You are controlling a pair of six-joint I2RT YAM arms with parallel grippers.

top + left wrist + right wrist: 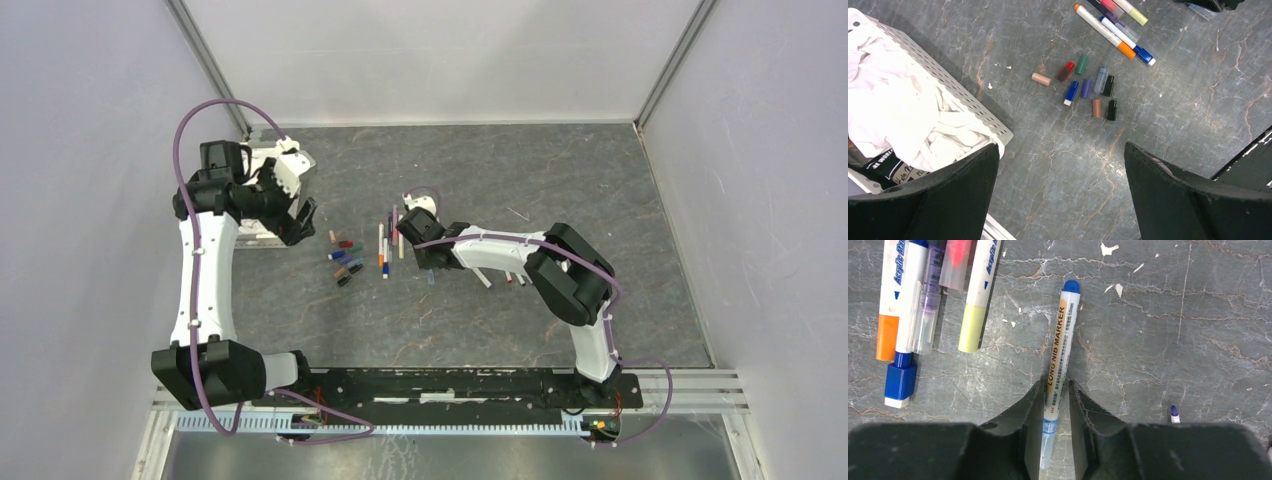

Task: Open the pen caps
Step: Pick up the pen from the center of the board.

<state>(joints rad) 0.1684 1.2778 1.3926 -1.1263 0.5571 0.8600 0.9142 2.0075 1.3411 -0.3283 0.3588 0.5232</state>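
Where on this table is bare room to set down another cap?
Bare stone lies between the loose caps and the arms' base rail, and along the back wall beyond the pens. Crowded: the strip from tray through caps to pens.

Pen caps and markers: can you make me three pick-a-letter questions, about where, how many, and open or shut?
1. Where is the long-nib marker? A in a tray; B between the jaws of the right gripper; C on cloth.
2. How many loose black caps are there? A two; B five; C none.
3. The left gripper is: A shut on a cap; B shut on cloth; C wide open.
Answers: B, the jaws flank its barrel; A, two show in the left wrist view; C, nothing sits between its jaws.
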